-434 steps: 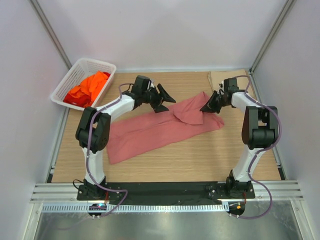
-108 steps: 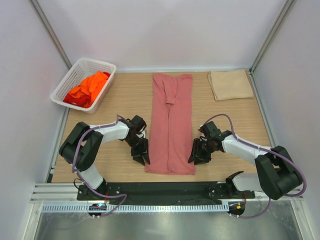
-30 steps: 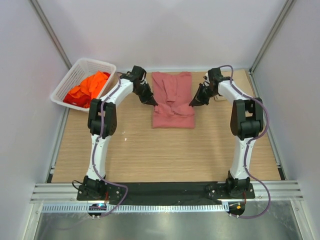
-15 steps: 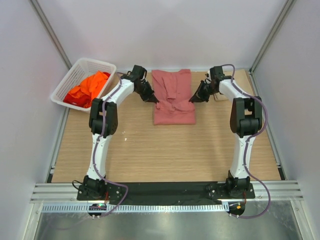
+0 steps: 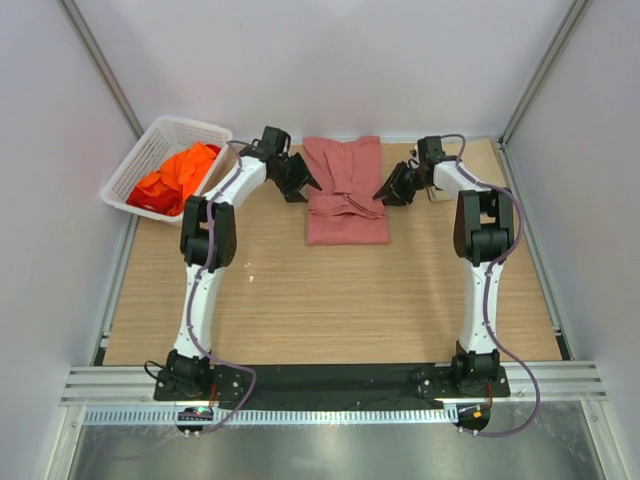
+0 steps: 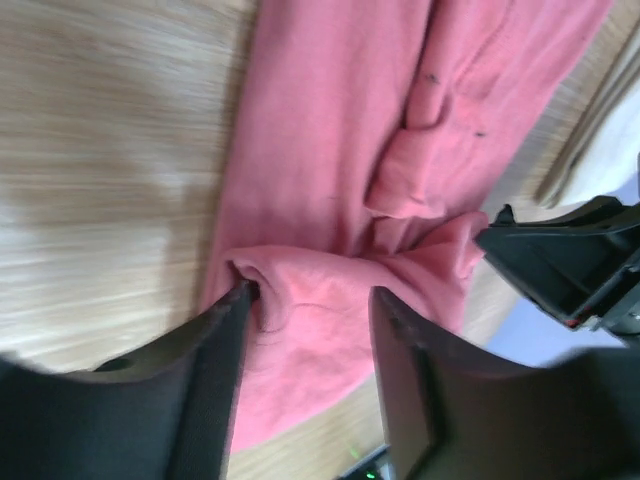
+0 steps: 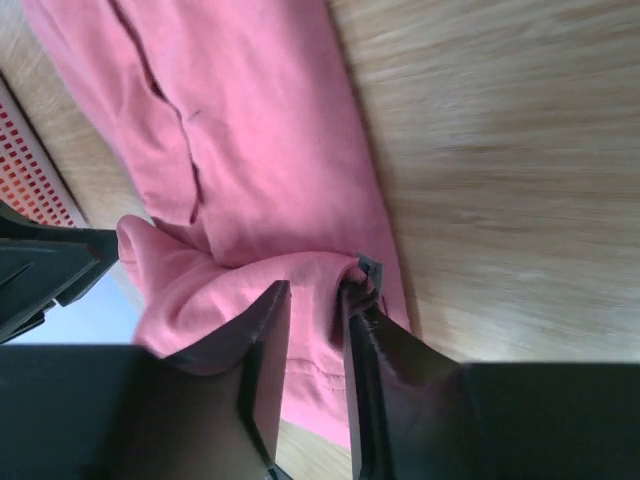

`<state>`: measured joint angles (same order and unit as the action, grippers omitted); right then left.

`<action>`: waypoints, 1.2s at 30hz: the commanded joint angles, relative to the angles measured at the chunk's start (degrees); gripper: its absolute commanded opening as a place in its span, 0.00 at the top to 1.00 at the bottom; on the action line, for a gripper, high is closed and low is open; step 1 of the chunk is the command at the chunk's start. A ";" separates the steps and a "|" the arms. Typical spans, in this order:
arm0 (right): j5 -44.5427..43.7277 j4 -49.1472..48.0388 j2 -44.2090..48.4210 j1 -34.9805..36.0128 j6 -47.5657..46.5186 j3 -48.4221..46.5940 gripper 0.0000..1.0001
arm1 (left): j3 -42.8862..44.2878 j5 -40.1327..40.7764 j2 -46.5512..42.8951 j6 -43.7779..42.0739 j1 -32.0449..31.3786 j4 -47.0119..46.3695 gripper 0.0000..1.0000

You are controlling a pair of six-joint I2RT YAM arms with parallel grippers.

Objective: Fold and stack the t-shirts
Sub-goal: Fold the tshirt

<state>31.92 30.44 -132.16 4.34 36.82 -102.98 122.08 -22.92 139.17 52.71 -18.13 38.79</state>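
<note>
Now that you've carried the pink t-shirt's (image 5: 347,205) near end up to its middle at upper centre, both claws have released it: the left gripper (image 6: 310,295) is spread wide and the right gripper (image 7: 315,290) barely parted. This fold looks done.

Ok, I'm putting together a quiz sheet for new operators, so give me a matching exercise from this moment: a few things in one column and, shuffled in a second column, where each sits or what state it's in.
Things
1. pink t-shirt
2. orange t-shirts
3. white basket
4. left gripper

Places and states
A. at the far left corner of the table
B. jaws apart, at the pink shirt's left edge
C. folded, lying on the table at the far middle
D. bunched up inside the basket

Pairs: 1-C, 2-D, 3-A, 4-B
</note>
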 commanded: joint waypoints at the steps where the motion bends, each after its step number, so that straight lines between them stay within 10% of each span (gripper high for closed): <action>1: -0.10 3.27 1.81 -0.73 -3.41 -5.82 0.61 | 1.85 2.69 -3.80 -4.62 1.08 1.02 0.40; 4: -2.92 11.02 3.57 -1.35 -8.32 -9.25 0.43 | -0.86 5.95 -8.38 -10.58 1.34 2.95 0.05; 6: -6.34 14.28 6.11 -1.53 -10.70 -9.00 0.38 | -3.07 6.66 -12.69 -12.62 1.52 4.01 0.03; 17: -0.55 7.19 19.48 -1.70 -14.23 17.96 0.36 | -30.05 -5.03 -23.25 -15.53 -0.41 -3.62 0.23; 36: 3.49 2.35 14.91 -1.53 -15.20 24.75 0.50 | -31.64 -7.67 -15.78 -14.21 -1.73 -6.00 0.40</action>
<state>33.26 34.35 -116.75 2.55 22.57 -78.83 90.98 -28.60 123.81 38.72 -19.62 34.50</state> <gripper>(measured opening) 0.509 0.615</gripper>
